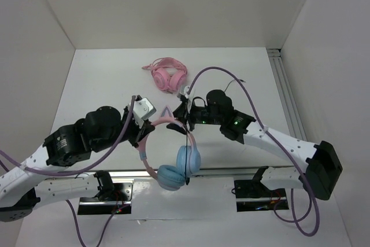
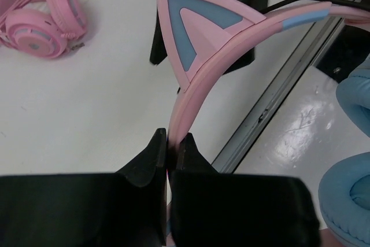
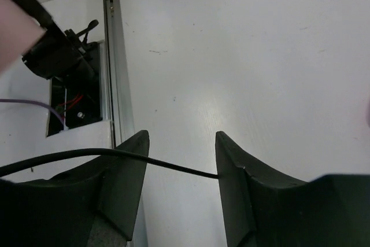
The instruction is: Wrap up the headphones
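Note:
The headphones hang in the air above the table, with light blue ear cups (image 1: 179,169) below a pink cat-ear headband (image 1: 151,130). My left gripper (image 1: 140,142) is shut on the headband and holds it up. In the left wrist view the jaws pinch the pink band (image 2: 179,108) just below its cat ear (image 2: 196,27), with the blue cups (image 2: 354,201) at the right. My right gripper (image 1: 184,118) is at the top of the band and is open. In the right wrist view the thin black cable (image 3: 167,163) crosses the gap of that gripper (image 3: 182,157) and touches one finger (image 3: 231,183).
All-pink headphones (image 1: 167,75) lie at the back middle of the table and also show in the left wrist view (image 2: 43,21). A metal rail (image 1: 231,172) runs along the near edge and another (image 1: 286,93) along the right. White walls enclose the table.

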Tool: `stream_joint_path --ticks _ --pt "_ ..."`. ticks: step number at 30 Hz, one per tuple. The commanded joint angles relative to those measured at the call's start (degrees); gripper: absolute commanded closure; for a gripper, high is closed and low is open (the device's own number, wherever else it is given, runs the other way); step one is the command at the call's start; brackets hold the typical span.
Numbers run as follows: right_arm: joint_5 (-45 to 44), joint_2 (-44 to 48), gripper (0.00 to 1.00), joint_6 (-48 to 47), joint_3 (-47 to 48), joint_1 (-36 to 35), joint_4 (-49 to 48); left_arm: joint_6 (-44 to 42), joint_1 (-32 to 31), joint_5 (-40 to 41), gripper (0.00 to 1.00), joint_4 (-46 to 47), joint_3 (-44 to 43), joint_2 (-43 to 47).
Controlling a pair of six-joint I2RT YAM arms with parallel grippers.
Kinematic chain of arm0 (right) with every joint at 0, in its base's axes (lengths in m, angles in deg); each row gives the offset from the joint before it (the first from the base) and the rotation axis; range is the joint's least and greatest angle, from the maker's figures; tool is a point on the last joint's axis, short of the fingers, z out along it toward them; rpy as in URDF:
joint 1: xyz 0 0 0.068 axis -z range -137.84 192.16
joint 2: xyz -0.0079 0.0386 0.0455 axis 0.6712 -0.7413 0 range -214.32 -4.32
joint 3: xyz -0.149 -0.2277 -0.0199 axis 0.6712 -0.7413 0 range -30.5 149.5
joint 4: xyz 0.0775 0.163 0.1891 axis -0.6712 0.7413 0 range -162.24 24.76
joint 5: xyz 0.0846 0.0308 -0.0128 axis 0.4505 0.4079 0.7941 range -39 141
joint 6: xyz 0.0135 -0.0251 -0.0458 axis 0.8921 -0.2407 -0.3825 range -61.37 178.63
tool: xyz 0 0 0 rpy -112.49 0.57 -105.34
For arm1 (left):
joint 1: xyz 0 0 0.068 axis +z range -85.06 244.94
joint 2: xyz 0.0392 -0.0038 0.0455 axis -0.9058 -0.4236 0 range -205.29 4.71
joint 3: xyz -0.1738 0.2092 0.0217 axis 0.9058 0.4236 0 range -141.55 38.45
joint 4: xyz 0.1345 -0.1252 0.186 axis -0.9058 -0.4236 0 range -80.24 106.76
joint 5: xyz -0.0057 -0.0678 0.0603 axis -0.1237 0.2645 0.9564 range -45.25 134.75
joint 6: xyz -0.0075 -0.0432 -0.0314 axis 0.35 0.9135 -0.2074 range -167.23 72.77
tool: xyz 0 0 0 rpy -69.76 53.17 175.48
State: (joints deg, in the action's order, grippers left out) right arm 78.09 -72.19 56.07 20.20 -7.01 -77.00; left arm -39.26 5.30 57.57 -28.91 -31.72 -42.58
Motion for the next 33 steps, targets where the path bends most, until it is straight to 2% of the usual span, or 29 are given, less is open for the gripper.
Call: stream_joint_path --ticks 1,12,17,20,25,28,30,32,33 --pt "7.7 -3.3 0.43 4.1 -0.5 0.6 -12.3 3.8 -0.6 -1.8 1.0 11.7 -4.0 1.1" --pt "9.0 -15.9 0.41 13.3 -5.7 2.2 -34.5 11.5 -0.6 10.4 1.0 12.2 -9.1 1.6" --pt "10.1 -23.1 0.41 18.4 -5.2 2.2 -43.9 16.5 -0.6 22.0 1.0 12.2 -12.0 -0.2" --pt "9.6 -26.4 0.45 20.8 -5.2 2.2 -48.0 19.5 -0.6 27.9 1.0 13.3 -12.6 -0.7" --pt "7.7 -29.9 0.64 24.2 -8.6 1.5 -53.6 22.2 -0.6 35.9 1.0 15.2 -14.3 -3.9" --pt "6.3 -31.2 0.66 24.2 -10.7 -0.2 -54.1 22.7 1.4 40.4 1.0 15.2 -16.7 -7.5" --pt "5.6 -31.2 0.74 24.2 -11.9 -1.9 -55.0 23.2 3.1 41.0 1.0 15.2 -18.1 -9.2" --pt "3.7 -31.2 0.81 24.2 -13.0 -3.5 -55.0 23.2 7.5 39.2 1.0 15.2 -19.3 -10.8" --pt "3.1 -31.2 0.93 23.6 -13.8 -4.0 -53.8 23.2 9.3 36.3 1.0 15.2 -20.4 -12.4"
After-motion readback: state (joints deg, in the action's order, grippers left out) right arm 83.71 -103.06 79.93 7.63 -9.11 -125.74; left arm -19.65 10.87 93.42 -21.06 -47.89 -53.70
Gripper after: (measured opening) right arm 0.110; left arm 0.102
